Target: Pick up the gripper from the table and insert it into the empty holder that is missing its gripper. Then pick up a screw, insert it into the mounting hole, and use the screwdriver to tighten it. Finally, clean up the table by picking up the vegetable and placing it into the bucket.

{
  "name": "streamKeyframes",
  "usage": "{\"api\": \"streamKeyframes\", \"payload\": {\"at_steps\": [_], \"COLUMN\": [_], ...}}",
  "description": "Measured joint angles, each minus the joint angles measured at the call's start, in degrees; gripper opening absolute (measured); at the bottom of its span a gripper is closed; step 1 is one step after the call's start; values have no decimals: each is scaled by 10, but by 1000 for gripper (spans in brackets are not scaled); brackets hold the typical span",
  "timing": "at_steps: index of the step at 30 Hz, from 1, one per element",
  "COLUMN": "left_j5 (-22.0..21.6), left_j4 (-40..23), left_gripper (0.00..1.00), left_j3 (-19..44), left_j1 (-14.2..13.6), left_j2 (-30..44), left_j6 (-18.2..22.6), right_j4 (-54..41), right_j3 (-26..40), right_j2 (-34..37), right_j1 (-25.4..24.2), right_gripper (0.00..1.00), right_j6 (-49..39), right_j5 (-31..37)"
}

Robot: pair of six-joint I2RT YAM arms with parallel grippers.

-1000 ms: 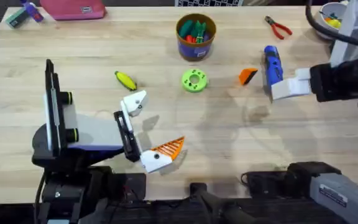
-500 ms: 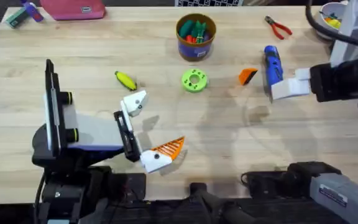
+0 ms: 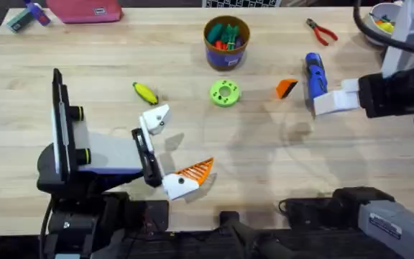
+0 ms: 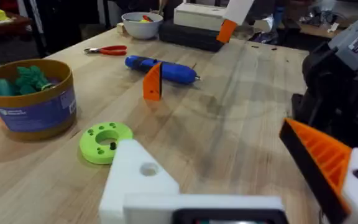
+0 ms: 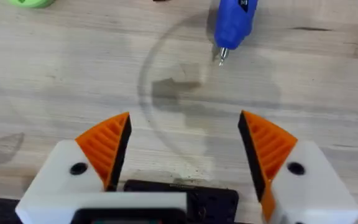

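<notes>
The right gripper (image 5: 182,149) hangs spread wide over bare wood, the screwdriver (image 5: 235,18) just ahead, tip toward it; the gripper (image 3: 287,88) lies beside that tool. The left gripper (image 3: 167,147) stands apart too, its holder (image 3: 155,118) bare; the bucket (image 4: 33,102) label is unreadable.

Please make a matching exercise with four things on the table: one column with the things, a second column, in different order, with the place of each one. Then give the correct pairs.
Things
1. orange fingertip
2. yellow toy vegetable
3. red-handled pliers
4. green disc

Places
A. at the far right of the table
B. just in front of the bucket
C. right beside the blue screwdriver
D. alone, left of the disc

Pairs: 1-C, 2-D, 3-A, 4-B
</notes>
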Motion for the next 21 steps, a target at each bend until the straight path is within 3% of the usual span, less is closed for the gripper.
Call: {"api": "streamKeyframes", "payload": {"at_steps": [11, 16, 21], "left_j5": [0, 0, 0], "left_j4": [0, 0, 0], "left_gripper": [986, 986, 986], "left_j3": [0, 0, 0], "left_j1": [0, 0, 0], "left_j2": [0, 0, 0], "left_j6": [0, 0, 0], "right_j4": [22, 30, 18], "right_j3": [4, 23, 105], "right_j2": [23, 113, 242], "right_j1": [1, 21, 42], "right_gripper": [994, 994, 994], "right_j6": [27, 30, 32], "right_j5": [-43, -49, -43]}}
